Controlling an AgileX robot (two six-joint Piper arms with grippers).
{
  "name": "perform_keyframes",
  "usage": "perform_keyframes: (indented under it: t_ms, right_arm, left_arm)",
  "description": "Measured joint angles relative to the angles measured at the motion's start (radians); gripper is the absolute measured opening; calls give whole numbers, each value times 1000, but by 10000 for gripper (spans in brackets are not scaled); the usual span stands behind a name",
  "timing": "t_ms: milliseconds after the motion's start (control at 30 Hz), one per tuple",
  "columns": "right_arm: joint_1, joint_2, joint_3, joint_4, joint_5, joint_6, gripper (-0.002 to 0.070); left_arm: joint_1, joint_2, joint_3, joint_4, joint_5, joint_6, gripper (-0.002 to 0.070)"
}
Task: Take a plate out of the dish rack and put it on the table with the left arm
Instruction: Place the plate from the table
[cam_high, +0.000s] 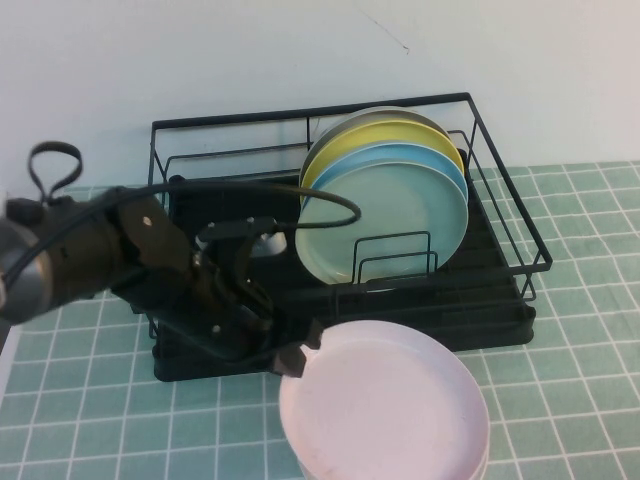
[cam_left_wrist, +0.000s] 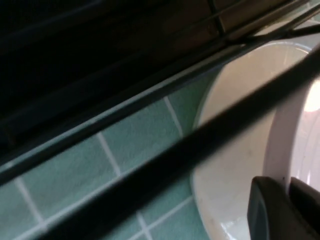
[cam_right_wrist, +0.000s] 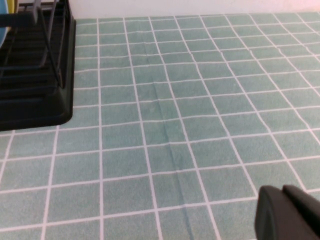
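Pinching pink plate (cam_high: 385, 405) rim, my left gripper (cam_high: 300, 352) clamped tight | left wrist: plate underside over table (cam_left_wrist: 115, 165) | right gripper (cam_right_wrist: 287, 212) shut, empty

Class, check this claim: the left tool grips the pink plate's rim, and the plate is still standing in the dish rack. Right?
Not quite. The high view shows the left tool gripping the pink plate by its rim, but the plate is outside the dish rack, low over the table in front of it.

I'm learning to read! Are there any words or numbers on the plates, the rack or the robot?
None: no words or numbers show on the round pale pink plate, the black wire dish rack, the standing plates or the left gripper, shut on the pink plate's rim. The right gripper shows none either.
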Motion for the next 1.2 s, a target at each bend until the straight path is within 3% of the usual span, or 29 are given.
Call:
perform_keyframes:
  t_ms: [233, 567, 667, 867, 967, 1067, 1200]
  right_arm:
    - [0, 0, 0, 2, 0, 0, -2]
    - [0, 0, 0, 1, 0, 0, -2]
    - [0, 0, 0, 1, 0, 0, -2]
    - [0, 0, 0, 1, 0, 0, -2]
    - [0, 0, 0, 1, 0, 0, -2]
    - [0, 0, 0, 1, 0, 0, -2]
    - [0, 0, 0, 1, 0, 0, -2]
  left_arm:
    - [-44, 48, 0, -17, -81, 74, 4]
    - [-48, 50, 0, 10, -125, 71, 8]
    - [-48, 53, 0, 16, -112, 71, 66]
    - [-48, 53, 0, 18, -96, 55, 307]
    - [-48, 29, 0, 34, -85, 49, 362]
    - [-48, -18, 0, 59, -81, 47, 329]
    - [-48, -126, 0, 124, -77, 47, 184]
